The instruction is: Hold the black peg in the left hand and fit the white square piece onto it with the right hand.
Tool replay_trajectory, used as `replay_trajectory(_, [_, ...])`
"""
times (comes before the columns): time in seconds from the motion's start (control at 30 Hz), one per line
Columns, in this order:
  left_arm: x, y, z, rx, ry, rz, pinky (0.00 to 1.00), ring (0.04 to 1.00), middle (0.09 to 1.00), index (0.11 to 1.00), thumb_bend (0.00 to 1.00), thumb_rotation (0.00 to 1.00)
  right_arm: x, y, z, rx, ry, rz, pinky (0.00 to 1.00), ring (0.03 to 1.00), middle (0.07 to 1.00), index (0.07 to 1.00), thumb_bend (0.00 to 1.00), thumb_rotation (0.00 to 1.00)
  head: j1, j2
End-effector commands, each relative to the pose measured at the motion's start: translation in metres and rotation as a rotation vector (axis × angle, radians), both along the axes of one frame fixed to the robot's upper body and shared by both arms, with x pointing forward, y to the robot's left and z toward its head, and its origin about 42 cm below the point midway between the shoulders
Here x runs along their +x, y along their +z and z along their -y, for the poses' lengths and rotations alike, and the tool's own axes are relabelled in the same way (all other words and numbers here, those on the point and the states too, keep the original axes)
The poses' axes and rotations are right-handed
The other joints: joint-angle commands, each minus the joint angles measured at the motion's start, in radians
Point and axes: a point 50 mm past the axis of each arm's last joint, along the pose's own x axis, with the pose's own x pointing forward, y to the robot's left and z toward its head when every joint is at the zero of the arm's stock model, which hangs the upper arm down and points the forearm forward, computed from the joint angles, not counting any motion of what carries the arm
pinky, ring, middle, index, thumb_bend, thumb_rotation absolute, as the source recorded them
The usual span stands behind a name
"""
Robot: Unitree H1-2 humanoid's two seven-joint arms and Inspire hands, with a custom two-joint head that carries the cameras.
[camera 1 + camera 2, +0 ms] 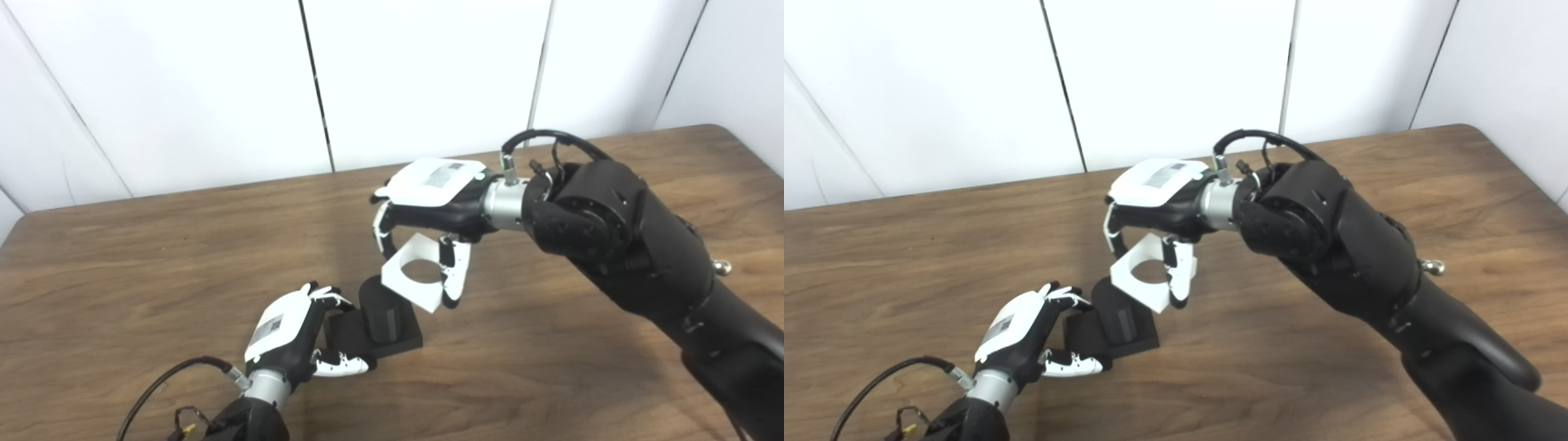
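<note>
White fingers [383, 229] and thumb of the right hand [429, 202] curl down around the square piece [411, 272], pinching it by its edges and holding it tilted in the air, its round hole open to view. The piece hangs just at 1 o'clock of the peg [383, 309], its lower corner close above the peg's top; whether they touch cannot be told. The left hand [294, 334] grips the peg's flat black base at its 9 o'clock side, fingers over the top edge, thumb along the near side, base resting on the wooden table [153, 257].
</note>
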Motion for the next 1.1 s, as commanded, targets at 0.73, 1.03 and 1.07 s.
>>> replay_trajectory(0.73, [-0.01, -0.016, 0.008, 0.046, 0.002, -0.112, 1.0, 1.0, 0.908, 0.485, 0.52, 0.06, 0.004, 0.021, -0.026, 0.084, 0.067, 0.103, 1.0, 0.942, 0.779, 0.483, 0.52, 0.13, 0.033, 0.032])
replay_trajectory(1.03, [-0.007, -0.009, 0.016, 0.055, -0.002, -0.126, 1.0, 1.0, 0.912, 0.486, 0.52, 0.06, 0.011, 0.007, -0.023, 0.076, 0.062, 0.055, 1.0, 0.942, 0.772, 0.482, 0.52, 0.13, 0.166, 0.091])
replay_trajectory(1.07, [-0.007, -0.008, 0.017, 0.051, -0.002, -0.128, 1.0, 1.0, 0.914, 0.487, 0.52, 0.06, 0.011, 0.006, -0.022, 0.072, 0.061, 0.056, 1.0, 0.941, 0.774, 0.482, 0.52, 0.13, 0.166, 0.091])
